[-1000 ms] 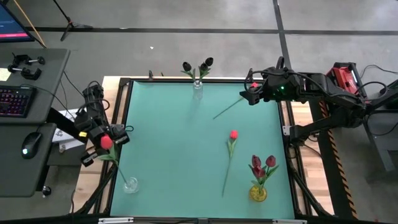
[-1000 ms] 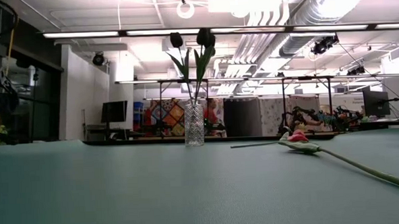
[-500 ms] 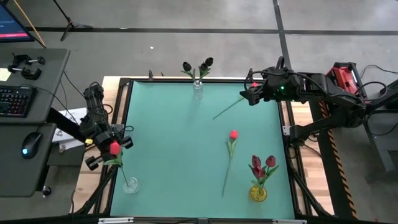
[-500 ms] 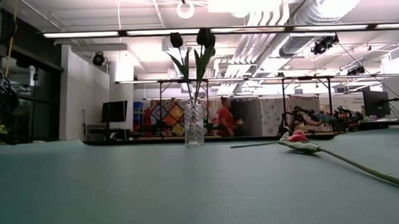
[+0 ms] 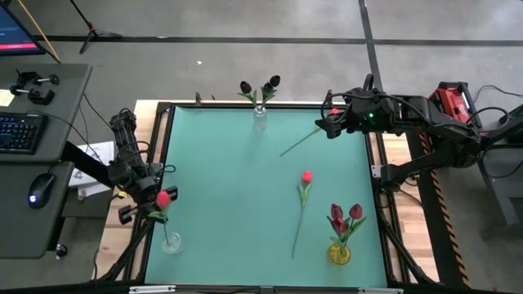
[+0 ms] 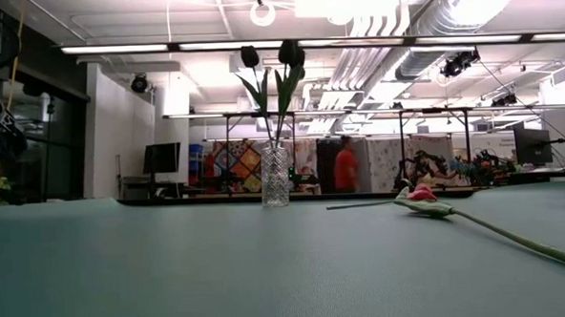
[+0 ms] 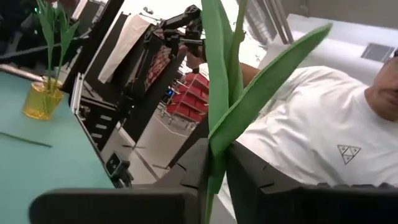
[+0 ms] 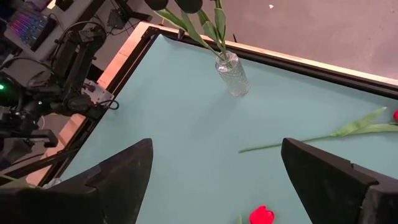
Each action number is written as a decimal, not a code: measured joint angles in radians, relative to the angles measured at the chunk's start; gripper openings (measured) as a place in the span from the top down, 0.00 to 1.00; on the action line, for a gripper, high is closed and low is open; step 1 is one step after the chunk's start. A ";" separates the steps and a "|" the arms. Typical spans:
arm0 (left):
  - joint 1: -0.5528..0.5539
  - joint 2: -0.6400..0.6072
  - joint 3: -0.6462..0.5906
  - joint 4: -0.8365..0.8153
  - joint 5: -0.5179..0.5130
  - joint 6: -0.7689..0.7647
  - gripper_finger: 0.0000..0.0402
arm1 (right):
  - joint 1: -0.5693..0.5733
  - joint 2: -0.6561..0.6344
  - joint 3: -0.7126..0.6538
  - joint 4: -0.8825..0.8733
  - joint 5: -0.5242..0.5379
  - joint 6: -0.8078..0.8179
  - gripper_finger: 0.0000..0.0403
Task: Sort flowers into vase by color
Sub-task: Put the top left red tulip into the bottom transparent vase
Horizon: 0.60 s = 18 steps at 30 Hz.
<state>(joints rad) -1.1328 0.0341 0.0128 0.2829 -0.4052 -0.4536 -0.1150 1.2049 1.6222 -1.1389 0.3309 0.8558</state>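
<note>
My left gripper (image 5: 148, 196) hangs over the table's near left corner, starting to open around a red tulip (image 5: 163, 198) whose stem runs down to a clear vase (image 5: 171, 242). My right gripper (image 5: 328, 125) is open over the far right corner, above a red tulip (image 8: 311, 138) lying flat on the mat. Another red tulip (image 5: 306, 176) lies on its side right of the centre. Three dark pink-maroon tulips (image 5: 345, 214) stand in a yellow vase (image 5: 339, 254). Black tulips (image 5: 270, 82) stand in a clear vase (image 5: 260, 115) at the far edge. My left gripper has the red tulip's green stem (image 7: 214, 163) between its two fingers (image 7: 261, 186), just below where a leaf branches off. The fingers lie across the stem, below the head. The tulip is lifted and tilted, and its lower end (image 5: 167, 233) reaches down into the clear vase's mouth.
A wide stretch of bare teal mat (image 5: 221, 180) lies between the vases. The table has a black frame (image 5: 159, 147) along its edges. A desk with keyboard and mouse (image 5: 37, 188) stands left of the table. A person in a white shirt (image 7: 311, 124) shows in the left wrist view.
My left gripper has moved toward the near edge and a little to the right, now starting to open around the red tulip. The tulip's head has swung closer over the near left clear vase, standing steeper, while its lower end stayed at the vase.
</note>
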 joint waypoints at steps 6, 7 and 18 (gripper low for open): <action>0.000 0.000 0.000 -0.001 -0.001 -0.083 0.77 | 0.000 0.000 0.000 0.000 -0.001 0.025 0.15; 0.000 0.000 0.000 -0.001 -0.001 -0.091 0.74 | 0.000 0.000 0.000 0.000 -0.001 0.026 0.15; -0.001 0.000 0.001 0.008 0.072 -0.237 0.47 | 0.000 0.000 0.000 0.000 -0.001 0.026 0.15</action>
<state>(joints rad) -1.1336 0.0341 0.0139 0.2905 -0.3334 -0.6904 -0.1150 1.2045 1.6222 -1.1389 0.3302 0.8818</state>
